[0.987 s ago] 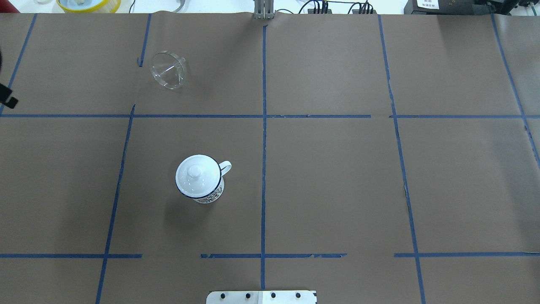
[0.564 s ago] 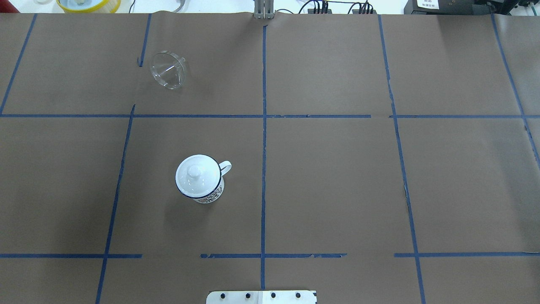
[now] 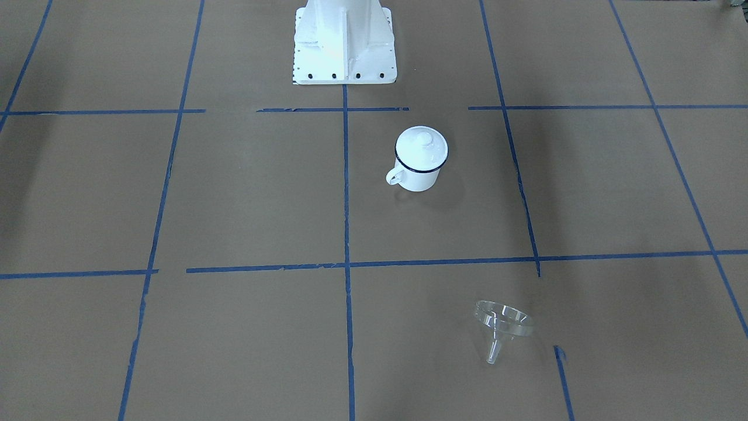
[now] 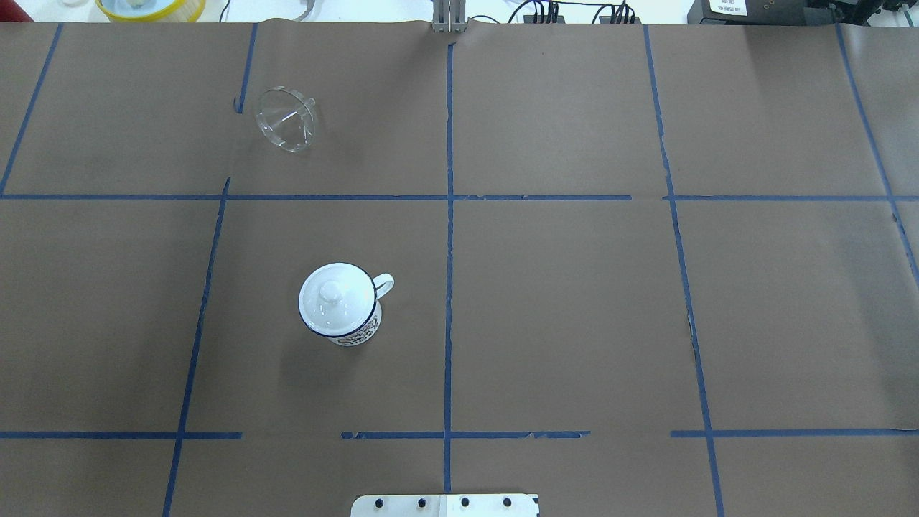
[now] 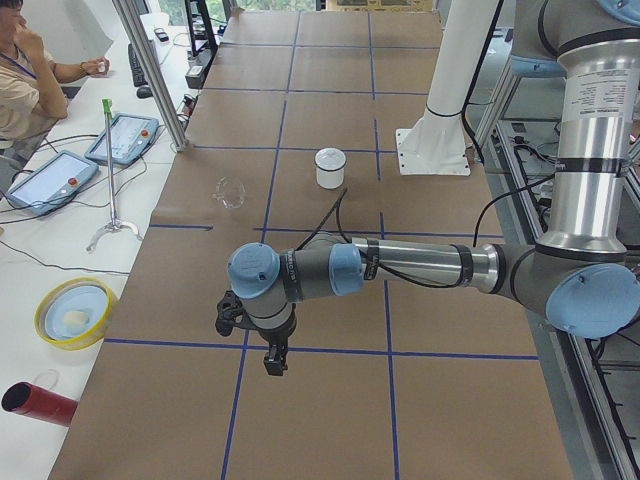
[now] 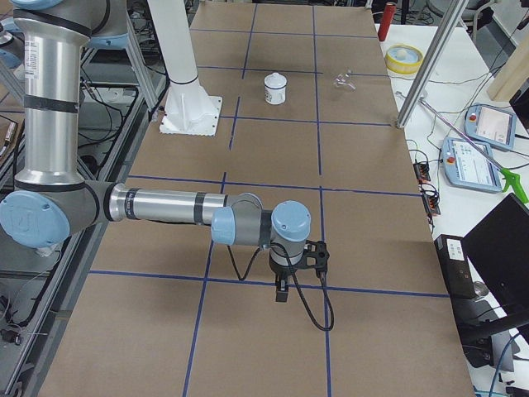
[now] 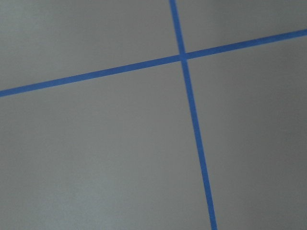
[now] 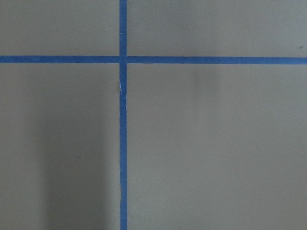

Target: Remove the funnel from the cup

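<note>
The clear funnel [image 4: 287,128] lies tilted on the brown table paper, far from the cup, with its spout on the paper [image 3: 502,327]. The white cup [image 4: 344,323] with a dark blue rim stands upright, a white domed lid [image 4: 332,296] with a knob on it; it also shows in the front view [image 3: 418,172]. My left gripper [image 5: 275,360] hangs over the table's left end, far from both. My right gripper [image 6: 281,291] hangs over the right end. Both show only in side views, so I cannot tell if they are open or shut. The wrist views show only paper and blue tape.
The robot's white base [image 3: 343,41] stands at the near middle edge. A yellow bowl [image 5: 75,312], a red cylinder [image 5: 35,403] and control pendants [image 5: 125,138] lie off the table's far side, where an operator [image 5: 25,70] sits.
A black part of the left gripper at the overhead view's left edge one second ago has gone out of that view. The funnel and cup have not moved.
</note>
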You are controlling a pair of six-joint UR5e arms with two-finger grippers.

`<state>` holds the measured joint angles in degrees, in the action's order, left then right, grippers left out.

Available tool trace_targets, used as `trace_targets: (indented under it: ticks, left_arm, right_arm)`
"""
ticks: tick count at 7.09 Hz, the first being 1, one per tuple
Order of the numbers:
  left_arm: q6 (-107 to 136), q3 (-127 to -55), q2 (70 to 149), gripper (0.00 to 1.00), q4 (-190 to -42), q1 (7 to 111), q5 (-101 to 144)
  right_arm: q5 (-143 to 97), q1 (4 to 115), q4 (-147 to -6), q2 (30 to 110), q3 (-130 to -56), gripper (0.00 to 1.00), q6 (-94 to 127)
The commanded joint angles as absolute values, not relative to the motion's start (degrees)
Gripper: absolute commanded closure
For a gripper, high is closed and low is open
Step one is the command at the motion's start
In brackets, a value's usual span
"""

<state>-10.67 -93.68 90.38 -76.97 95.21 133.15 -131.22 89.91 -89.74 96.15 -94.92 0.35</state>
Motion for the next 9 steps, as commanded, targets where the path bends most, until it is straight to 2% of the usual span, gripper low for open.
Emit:
trace_targets:
  ticks: [1, 5, 9]
  left_arm:
    - [-8.26, -94.13, 90.96, 0.00, -77.34, 95.36, 133.07]
    - [-8.70, -94.74, 90.27, 0.00, -84.09, 94.75, 132.29]
    - [-8.70, -95.09, 88.87, 0.00, -83.94, 94.75, 132.54]
  right_arm:
    - [-131.22, 89.91, -89.74, 96.15, -94.92, 0.00, 0.35]
    - [-131.22, 89.91, -89.74, 96.15, -94.92, 0.00, 0.35]
    - [-131.22, 89.91, -89.74, 96.15, -94.92, 0.00, 0.35]
